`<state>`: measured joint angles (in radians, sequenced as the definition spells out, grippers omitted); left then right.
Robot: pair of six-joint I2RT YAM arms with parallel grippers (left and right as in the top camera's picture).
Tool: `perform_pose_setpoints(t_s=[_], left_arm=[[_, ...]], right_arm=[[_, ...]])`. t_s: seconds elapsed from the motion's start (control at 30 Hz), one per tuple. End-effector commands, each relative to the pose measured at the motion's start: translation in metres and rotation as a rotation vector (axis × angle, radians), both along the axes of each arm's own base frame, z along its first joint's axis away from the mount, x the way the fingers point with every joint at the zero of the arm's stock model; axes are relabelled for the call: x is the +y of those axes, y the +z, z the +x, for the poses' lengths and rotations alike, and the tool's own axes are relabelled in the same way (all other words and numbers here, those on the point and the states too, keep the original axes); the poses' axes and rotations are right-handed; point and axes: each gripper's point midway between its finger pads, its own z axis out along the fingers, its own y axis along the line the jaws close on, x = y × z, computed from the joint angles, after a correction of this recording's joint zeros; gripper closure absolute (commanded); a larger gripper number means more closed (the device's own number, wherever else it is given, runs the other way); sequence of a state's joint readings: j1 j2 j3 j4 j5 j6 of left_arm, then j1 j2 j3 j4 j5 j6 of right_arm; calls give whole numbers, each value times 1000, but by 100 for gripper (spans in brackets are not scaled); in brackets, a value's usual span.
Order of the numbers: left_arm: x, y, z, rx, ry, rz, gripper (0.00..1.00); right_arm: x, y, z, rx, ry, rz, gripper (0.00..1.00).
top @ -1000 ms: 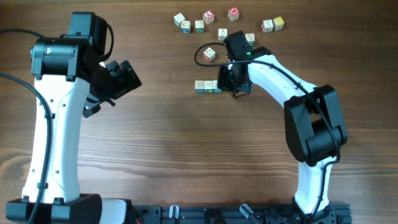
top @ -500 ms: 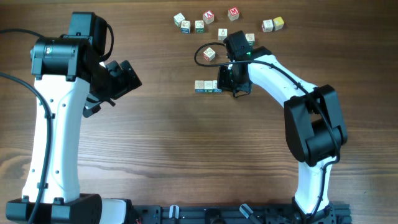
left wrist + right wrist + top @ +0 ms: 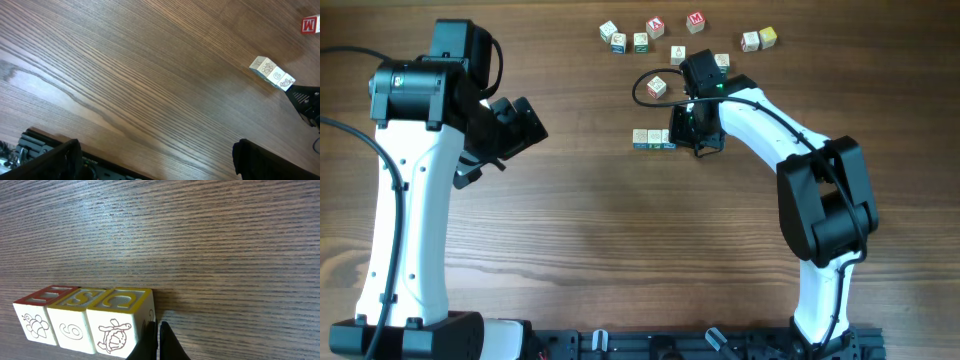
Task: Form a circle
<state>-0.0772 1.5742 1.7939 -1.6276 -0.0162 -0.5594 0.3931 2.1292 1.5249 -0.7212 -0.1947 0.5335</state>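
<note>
Right gripper [image 3: 156, 331] clenched, holding nothing; its closed tips sit at the end of the three-cube row [image 3: 85, 322], touching or nearly, row running leftward from them

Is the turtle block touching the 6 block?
Touching. Right wrist view shows the turtle block and the 6 block flush side by side, no gap.

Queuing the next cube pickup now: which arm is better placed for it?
Right, most likely. The right fingers, shut, sit at the end of the three-cube row, with loose cubes just beyond. The left arm is far off, left fingers open.
</note>
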Motion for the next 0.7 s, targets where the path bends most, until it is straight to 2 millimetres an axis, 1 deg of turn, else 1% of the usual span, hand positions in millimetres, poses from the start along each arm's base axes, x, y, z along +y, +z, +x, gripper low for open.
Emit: perform_pose_setpoints(t_s=[0.0,0.17,0.33,0.43,0.5,0.67], left_arm=[[-1,1,-1,-4,6,-6,0],[-1,1,-1,-4,6,-6,0],[-1,1,-1,-4,6,-6,0],[-1,1,-1,-4,6,-6,0],[-1,1,-1,-4,6,-6,0],[-1,1,-1,-4,6,-6,0]], right_arm=[[-3,9,-1,-15,3,-14,95],[-23,4,-3,-3,-69,-117,95],[-36,5,6,-51,-90,-192,95],[-37,7,15,-91,-97,-201,95],[-38,10,25,-137,-109,-208,95],[-28,19,50,-242,-124,-163,95]])
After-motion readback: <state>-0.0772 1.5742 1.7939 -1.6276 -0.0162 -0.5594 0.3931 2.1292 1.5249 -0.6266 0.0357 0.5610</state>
